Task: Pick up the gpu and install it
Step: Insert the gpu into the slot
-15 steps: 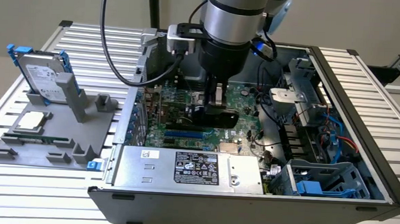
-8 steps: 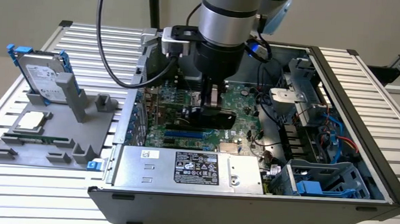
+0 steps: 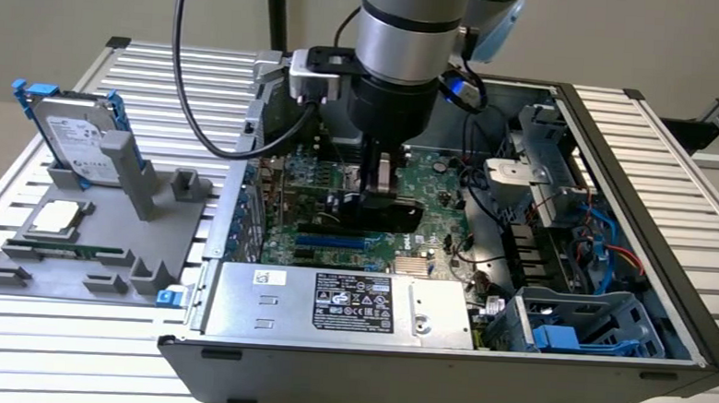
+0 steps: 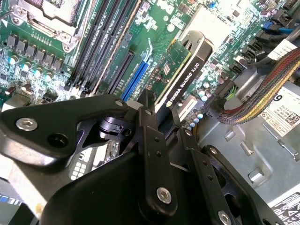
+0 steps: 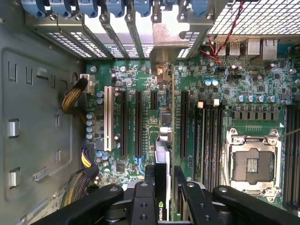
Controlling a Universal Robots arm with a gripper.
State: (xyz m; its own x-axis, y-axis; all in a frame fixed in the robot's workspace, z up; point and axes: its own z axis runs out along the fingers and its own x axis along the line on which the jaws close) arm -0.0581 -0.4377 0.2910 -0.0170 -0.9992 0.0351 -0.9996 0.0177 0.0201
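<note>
Clearly the install step is in hand: the gripper (image 3: pixel 382 195) is clamped on the gpu (image 4: pixel 185 70), holding it on edge inside the open case (image 3: pixel 657 162), low over the motherboard (image 3: pixel 441 173). In the first wrist view the gpu (image 5: pixel 165 154) runs between the black expansion slots (image 5: pixel 138 124), its bracket end toward the rear slot covers (image 5: pixel 117 23). Its edge is not yet seated. As I judge it, the next move calls for a shift toward the rear slot covers to line the card up with its slot.
</note>
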